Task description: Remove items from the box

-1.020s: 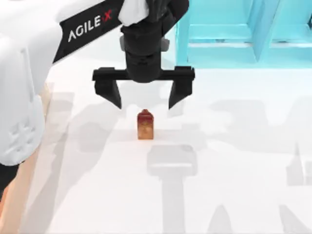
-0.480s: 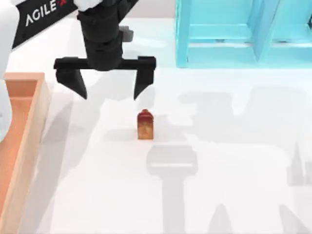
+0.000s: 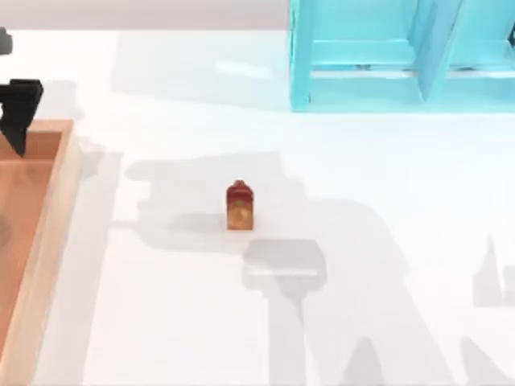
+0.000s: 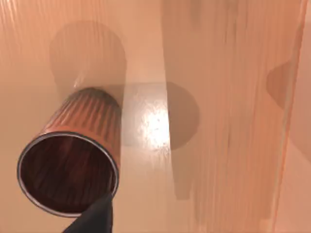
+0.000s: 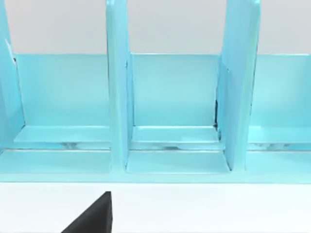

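Amber bottle [image 3: 239,206] stands unlabelled on table [image 3: 362,241], outside box [image 3: 48,241].

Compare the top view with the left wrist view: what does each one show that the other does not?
The top view has the small orange bottle standing on the white table, outside the tray, with the blue shelf at the back. The left wrist view has a brown ribbed cup standing upright on the tray floor. Both show the wooden tray and one finger of the left claw above it.
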### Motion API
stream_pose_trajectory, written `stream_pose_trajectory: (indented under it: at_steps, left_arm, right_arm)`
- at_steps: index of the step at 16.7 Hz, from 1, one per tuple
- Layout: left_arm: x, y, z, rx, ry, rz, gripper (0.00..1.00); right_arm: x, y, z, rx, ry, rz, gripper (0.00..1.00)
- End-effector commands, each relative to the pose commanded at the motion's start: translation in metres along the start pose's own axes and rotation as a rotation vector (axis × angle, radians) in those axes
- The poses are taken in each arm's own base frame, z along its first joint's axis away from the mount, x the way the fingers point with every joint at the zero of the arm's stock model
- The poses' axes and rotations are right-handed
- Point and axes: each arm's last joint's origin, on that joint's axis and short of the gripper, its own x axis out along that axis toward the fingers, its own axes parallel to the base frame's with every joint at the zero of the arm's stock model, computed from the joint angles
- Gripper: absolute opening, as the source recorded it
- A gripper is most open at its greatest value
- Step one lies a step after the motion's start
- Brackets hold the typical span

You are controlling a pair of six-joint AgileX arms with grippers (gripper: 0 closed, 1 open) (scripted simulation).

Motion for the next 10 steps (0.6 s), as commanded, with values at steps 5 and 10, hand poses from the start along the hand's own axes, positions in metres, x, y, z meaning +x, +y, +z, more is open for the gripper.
stream_pose_trajectory:
  at_steps: [5,10]
  left_arm:
    - [-0.012,0.047,-0.028,0.001,-0.026,0.004,1.00]
    - [-0.011,0.046,-0.027,0.002,-0.025,0.005,1.00]
  right_arm:
    - [0.000,0.000,0.000,0.000,0.000,0.000,1.00]
    - [0.000,0.000,0.000,0.000,0.000,0.000,1.00]
